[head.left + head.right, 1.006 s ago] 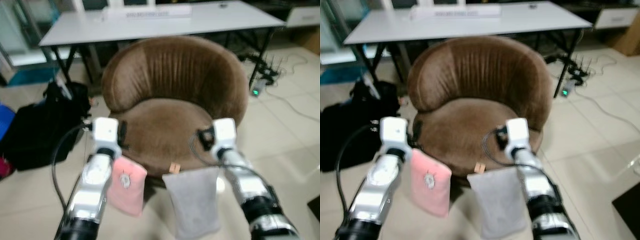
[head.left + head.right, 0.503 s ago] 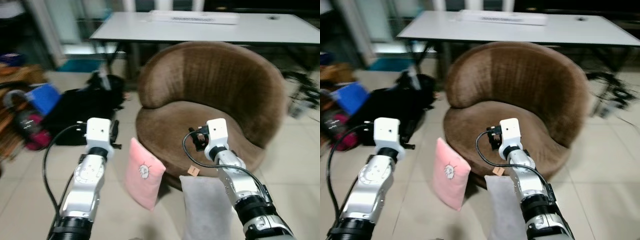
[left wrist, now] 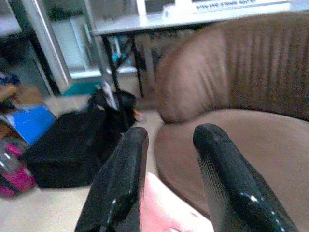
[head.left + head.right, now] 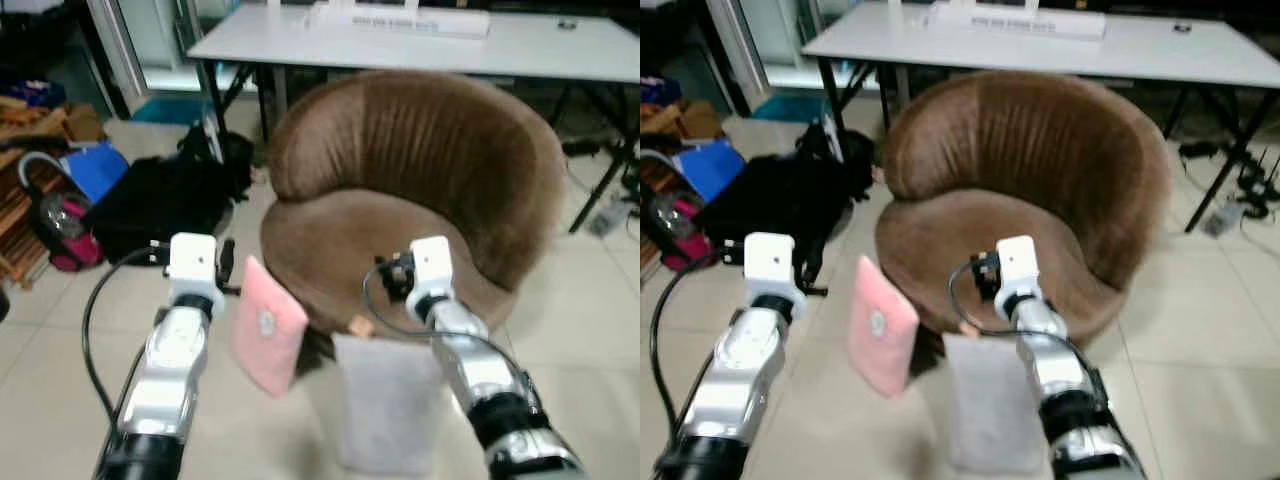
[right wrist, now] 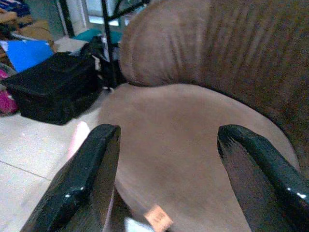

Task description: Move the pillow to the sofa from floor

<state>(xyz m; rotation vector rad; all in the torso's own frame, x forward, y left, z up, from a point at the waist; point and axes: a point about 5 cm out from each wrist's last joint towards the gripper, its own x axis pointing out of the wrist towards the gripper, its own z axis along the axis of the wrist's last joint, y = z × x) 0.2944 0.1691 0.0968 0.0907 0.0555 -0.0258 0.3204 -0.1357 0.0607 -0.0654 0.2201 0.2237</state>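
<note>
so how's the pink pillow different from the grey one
The pink pillow is smaller, with a small printed motif, and stands tilted off the sofa's left front. The grey pillow is bigger, plain, and sits before the sofa's middle. Both are on the floor against the sofa.

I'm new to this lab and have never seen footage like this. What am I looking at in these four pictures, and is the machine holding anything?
It is a humanoid robot with two silver arms. The two wide pictures come from a stereo camera on its head, looking down past its arms. The other two come from cameras on its wrists, looking along each gripper's two black fingers.

Ahead stands a round brown sofa chair, with a white table behind it and a black bag on the floor beside it. A pink pillow and a grey pillow stand propped at the chair's front.

The left gripper is open, just above the pink pillow. The right gripper is open wide over the seat. Neither holds anything.
</note>
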